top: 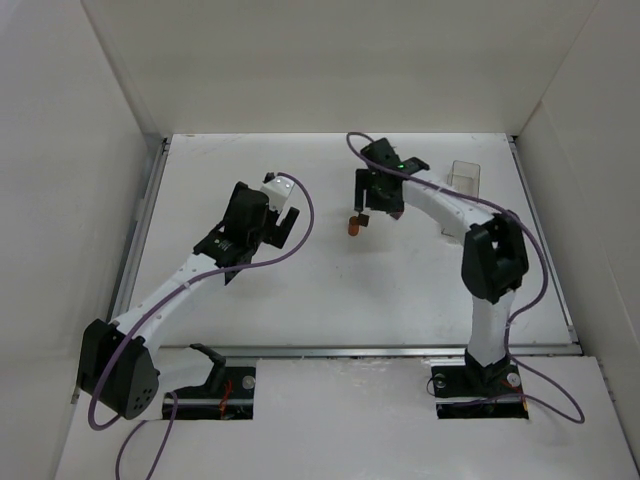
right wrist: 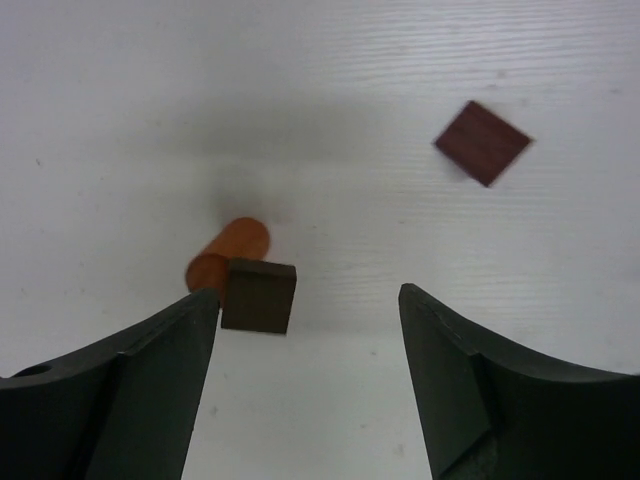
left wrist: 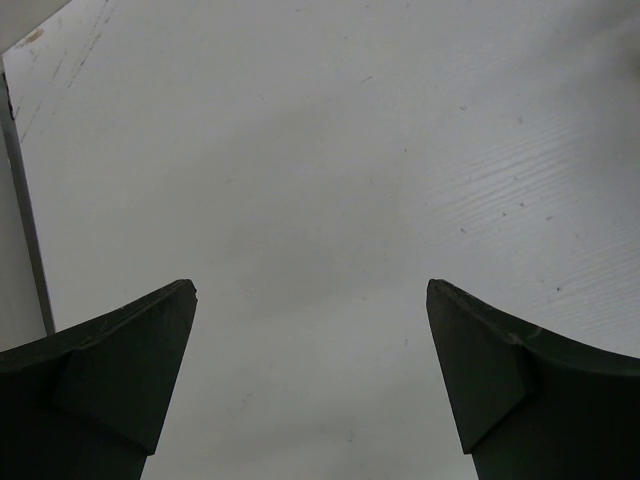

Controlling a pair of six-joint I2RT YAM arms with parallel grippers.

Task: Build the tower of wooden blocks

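Observation:
An orange-brown cylinder [right wrist: 232, 250] stands on the white table, seen also in the top view [top: 356, 228]. A dark brown block [right wrist: 258, 295] sits at its top end, offset to one side and close beside my right gripper's left fingertip [right wrist: 195, 315]; I cannot tell if they touch. My right gripper [right wrist: 305, 292] is open just over them [top: 366, 208]. A flat reddish-brown square piece [right wrist: 483, 142] lies on the table farther out. My left gripper [left wrist: 310, 290] is open and empty over bare table [top: 285, 215].
A clear plastic container [top: 463, 177] stands at the back right, behind the right arm. White walls enclose the table on the left, back and right. A metal rail [top: 140, 225] runs along the table's left edge.

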